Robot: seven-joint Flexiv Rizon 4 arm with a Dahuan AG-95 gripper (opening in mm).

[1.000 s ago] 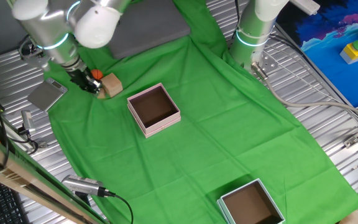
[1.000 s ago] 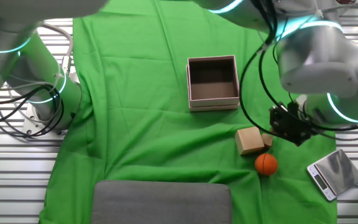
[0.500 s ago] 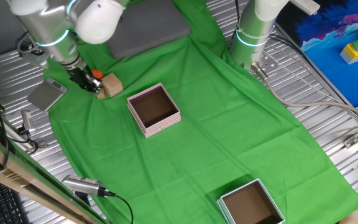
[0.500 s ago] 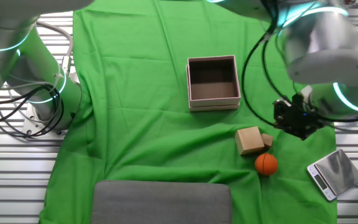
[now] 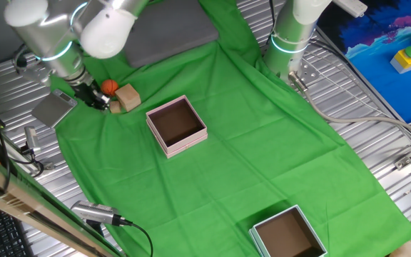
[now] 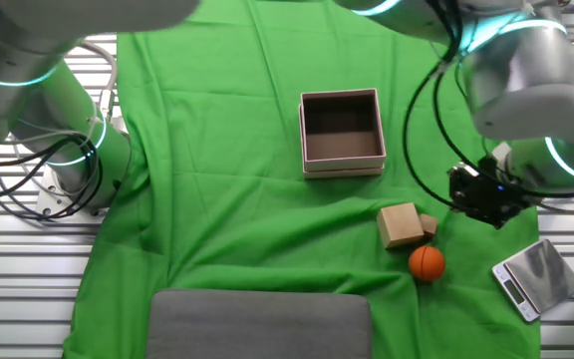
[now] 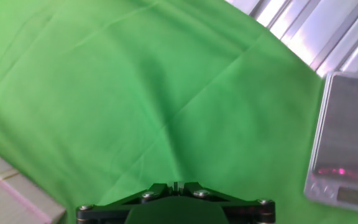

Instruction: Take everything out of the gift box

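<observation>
Cube (image 6: 400, 224), ball (image 6: 427, 262) — seemingly beside gift box (image 6: 342, 133).

one fixed view: high, oblique, far | the other fixed view: opposite side, overhead, both sharing gift box (image 5: 177, 126) | hand view: close, facing down on cloth (image 7: 135, 93)

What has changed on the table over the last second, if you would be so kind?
Only the gripper moved: it drew away from the wooden cube and orange ball, toward the scale. It carries nothing. Cube, ball and the small brown block lie where they were on the green cloth, outside the emptied gift box.
</observation>
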